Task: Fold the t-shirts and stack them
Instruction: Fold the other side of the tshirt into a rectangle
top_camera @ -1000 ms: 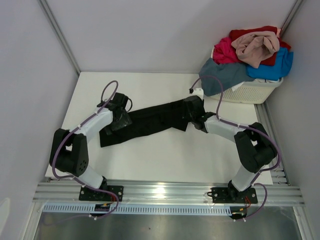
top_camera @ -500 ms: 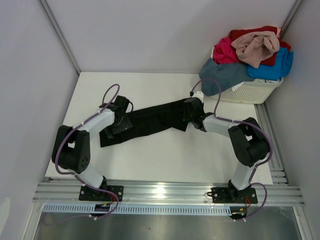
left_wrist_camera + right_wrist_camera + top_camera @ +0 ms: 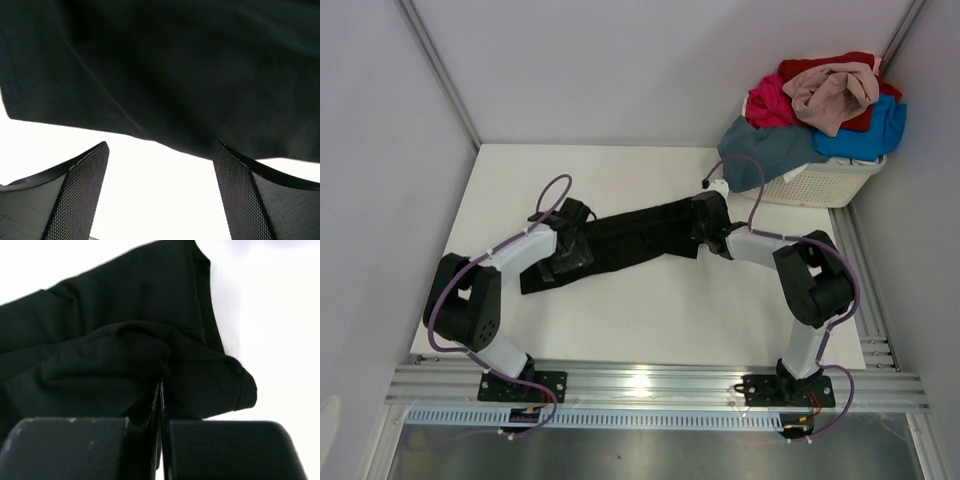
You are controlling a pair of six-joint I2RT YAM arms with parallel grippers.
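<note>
A black t-shirt (image 3: 630,238) lies stretched in a long band across the white table (image 3: 650,310). My right gripper (image 3: 706,218) sits at its right end. In the right wrist view the right gripper (image 3: 161,383) is shut, with a bunched fold of the black t-shirt (image 3: 125,305) pinched at the fingertips. My left gripper (image 3: 570,252) is at the shirt's left end. In the left wrist view the left gripper (image 3: 160,148) stands open over bare table, just short of the hem of the black t-shirt (image 3: 175,65), with nothing between the fingers.
A white slotted basket (image 3: 825,186) stands at the back right corner. Heaped on it are a beige-pink t-shirt (image 3: 835,95), a red one (image 3: 820,68), a magenta one (image 3: 770,103), a bright blue one (image 3: 870,135) and a slate grey-blue one (image 3: 765,150) hanging over its rim.
My right gripper has gone from open to shut on the shirt's right end. My left gripper has slid a little right and nearer along the left end, still open.
</note>
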